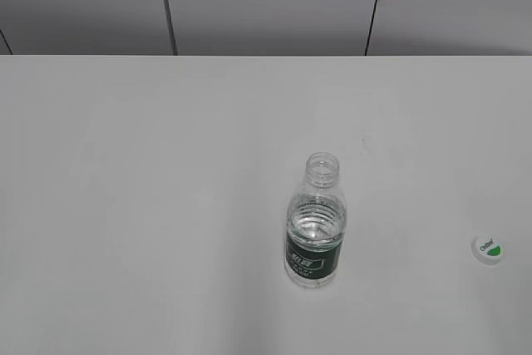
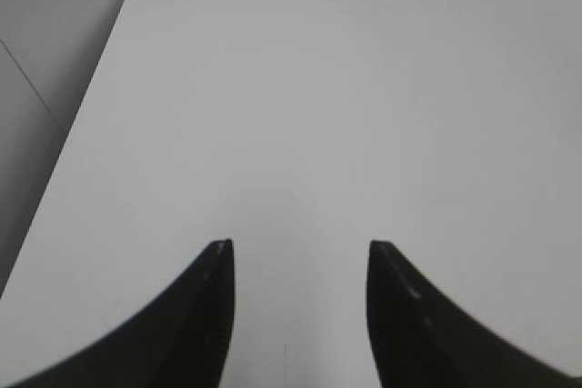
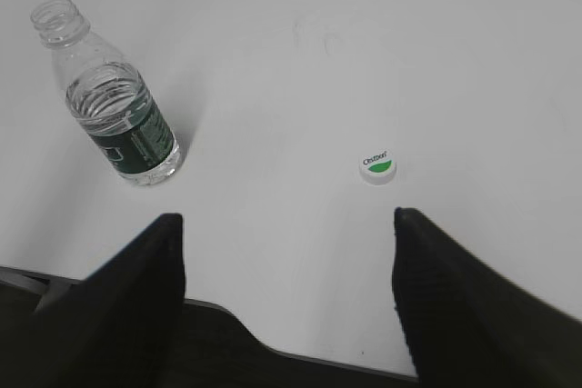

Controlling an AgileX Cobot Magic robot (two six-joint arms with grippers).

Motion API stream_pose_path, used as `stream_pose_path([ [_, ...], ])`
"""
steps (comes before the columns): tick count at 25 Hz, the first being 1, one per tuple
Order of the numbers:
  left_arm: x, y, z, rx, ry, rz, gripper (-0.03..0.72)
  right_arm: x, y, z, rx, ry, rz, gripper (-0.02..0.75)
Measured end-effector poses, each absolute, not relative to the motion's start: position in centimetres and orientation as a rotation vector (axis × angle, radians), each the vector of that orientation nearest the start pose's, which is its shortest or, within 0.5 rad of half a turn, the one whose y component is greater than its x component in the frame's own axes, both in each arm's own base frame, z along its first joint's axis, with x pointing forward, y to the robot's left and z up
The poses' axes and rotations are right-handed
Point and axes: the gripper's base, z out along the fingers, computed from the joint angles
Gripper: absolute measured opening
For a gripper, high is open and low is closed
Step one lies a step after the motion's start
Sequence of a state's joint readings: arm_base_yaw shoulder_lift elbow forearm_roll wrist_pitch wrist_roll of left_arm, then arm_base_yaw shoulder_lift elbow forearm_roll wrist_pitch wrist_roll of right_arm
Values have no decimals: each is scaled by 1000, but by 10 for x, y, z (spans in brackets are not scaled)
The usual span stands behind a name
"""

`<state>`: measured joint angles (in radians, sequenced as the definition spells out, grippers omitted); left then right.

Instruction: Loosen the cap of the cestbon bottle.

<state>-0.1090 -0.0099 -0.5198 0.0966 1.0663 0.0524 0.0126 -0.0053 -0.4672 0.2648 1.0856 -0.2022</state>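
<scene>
1. One bottle (image 1: 315, 220) stands upright on the table (image 1: 150, 205), long axis vertical, open threaded neck pointing up. In the exterior view it sits right of centre in the lower half of the frame; in the right wrist view it is at upper left.
2. Bottle is clear plastic, partly filled with clear liquid, dark green label band low on the body.
3. One cap (image 1: 489, 248), white with a green half-moon mark, lies flat on the table, printed top facing up. It is off the bottle and well apart from it, at the far right edge of the exterior view, level with the bottle's base.
4. Count: one bottle, one cap, two grippers.
5. Left gripper (image 2: 300, 252): two dark fingers spread apart over bare table, nothing between them.
6. Right gripper (image 3: 286, 224): fingers spread wide, released, grasping nothing; cap appears between and above the fingertips in its frame, not touched.
7. Surface: plain white tabletop, matte, with a rounded corner at upper left of the left wrist view. Behind it, grey wall panels (image 1: 266, 2) divided by dark seams.
</scene>
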Motion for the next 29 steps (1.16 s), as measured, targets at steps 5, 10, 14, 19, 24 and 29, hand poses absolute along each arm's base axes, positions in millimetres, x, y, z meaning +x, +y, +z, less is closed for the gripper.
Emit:
stream_pose_path([
  [5, -8, 9, 283, 156, 2011, 78, 372, -5, 21, 269, -234, 2060, 205, 543],
  [10, -8, 8, 283, 149, 2010, 82, 370, -5, 21, 269, -234, 2060, 205, 543],
  [14, -9, 8, 283, 118, 2012, 104, 368, -5, 21, 269, -234, 2060, 205, 543],
  [19, -9, 9, 283, 108, 2013, 114, 361, -5, 21, 269, -234, 2060, 205, 543],
  [24, -9, 9, 283, 108, 2012, 116, 357, -5, 21, 269, -234, 2060, 205, 543],
  [29, -9, 9, 283, 108, 2012, 118, 329, -5, 21, 269, -234, 2060, 205, 543],
])
